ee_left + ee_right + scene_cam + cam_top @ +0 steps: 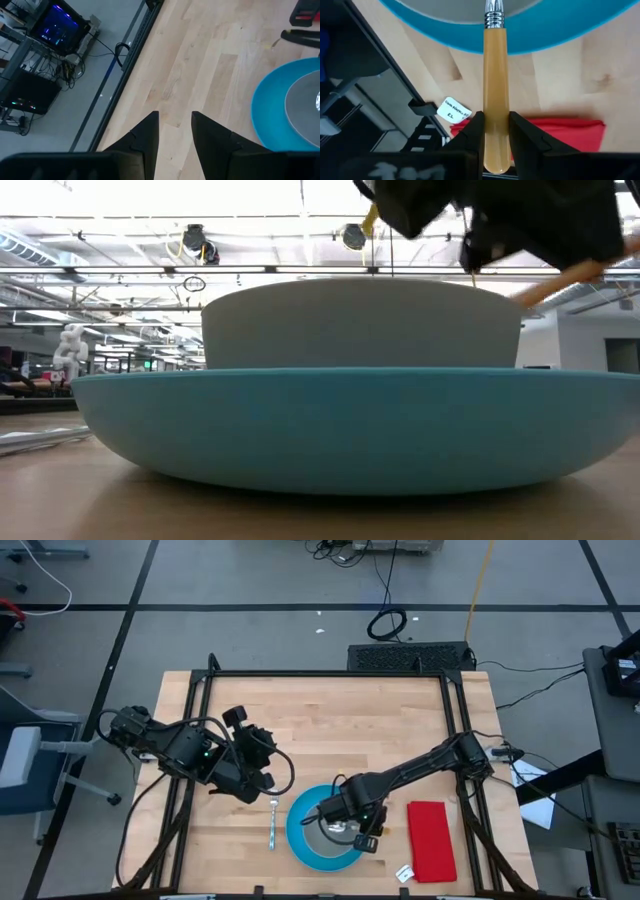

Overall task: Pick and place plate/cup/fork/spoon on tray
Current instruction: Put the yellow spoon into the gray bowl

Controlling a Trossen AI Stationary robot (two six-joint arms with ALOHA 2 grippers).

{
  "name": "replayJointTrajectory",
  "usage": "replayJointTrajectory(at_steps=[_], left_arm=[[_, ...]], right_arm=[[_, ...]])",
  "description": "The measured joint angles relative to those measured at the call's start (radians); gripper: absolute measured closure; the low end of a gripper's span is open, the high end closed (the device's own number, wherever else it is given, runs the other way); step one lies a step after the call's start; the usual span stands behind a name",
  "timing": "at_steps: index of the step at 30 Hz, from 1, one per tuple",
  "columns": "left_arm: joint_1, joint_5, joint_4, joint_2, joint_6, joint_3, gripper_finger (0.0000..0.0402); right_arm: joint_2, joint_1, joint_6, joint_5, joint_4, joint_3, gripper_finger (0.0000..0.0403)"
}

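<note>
The blue plate (300, 830) lies on the wooden table near its front edge, and the pale-grey cup (360, 320) stands in it. My right gripper (352, 825) is over the plate's right part, shut on the spoon (495, 75), whose metal neck reaches over the cup. The fork (273, 823) lies flat on the table just left of the plate. My left gripper (175, 117) is open and empty above the table, left of the plate and beyond the fork's far end (266, 780). My right gripper pinches the spoon's orange-tan handle (495, 120) between its two fingers, near the handle's free end. The spoon lies along the fingers and points away from them. Its metal end is over the cup; whether it touches the cup cannot be told.
A red rectangular cloth (432, 840) lies right of the plate, with a small white tag (405, 873) at its near left corner. Black frame rails (200, 740) run along the table's left and right sides. Bare wood stretches toward the far edge (330, 710).
</note>
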State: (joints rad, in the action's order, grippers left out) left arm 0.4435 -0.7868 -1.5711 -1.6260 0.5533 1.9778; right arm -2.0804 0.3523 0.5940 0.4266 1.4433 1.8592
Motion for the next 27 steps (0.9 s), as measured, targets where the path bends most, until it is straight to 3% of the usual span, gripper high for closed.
replayJointTrajectory(at_steps=[6,14,27], left_arm=[[0.0,0.0,0.0,0.0,-0.002,0.0,0.0279],[-0.006,-0.003,0.0,0.0,-0.01,0.0,0.0279],[-0.012,-0.002,0.0,0.0,-0.016,0.0,0.0279]], right_arm=[[0.0,0.0,-0.011,0.032,-0.023,-0.075,0.0344],[0.0,0.0,-0.03,0.042,-0.033,-0.048,0.0341],[0.0,-0.009,-0.034,0.045,-0.075,-0.022,0.0305]])
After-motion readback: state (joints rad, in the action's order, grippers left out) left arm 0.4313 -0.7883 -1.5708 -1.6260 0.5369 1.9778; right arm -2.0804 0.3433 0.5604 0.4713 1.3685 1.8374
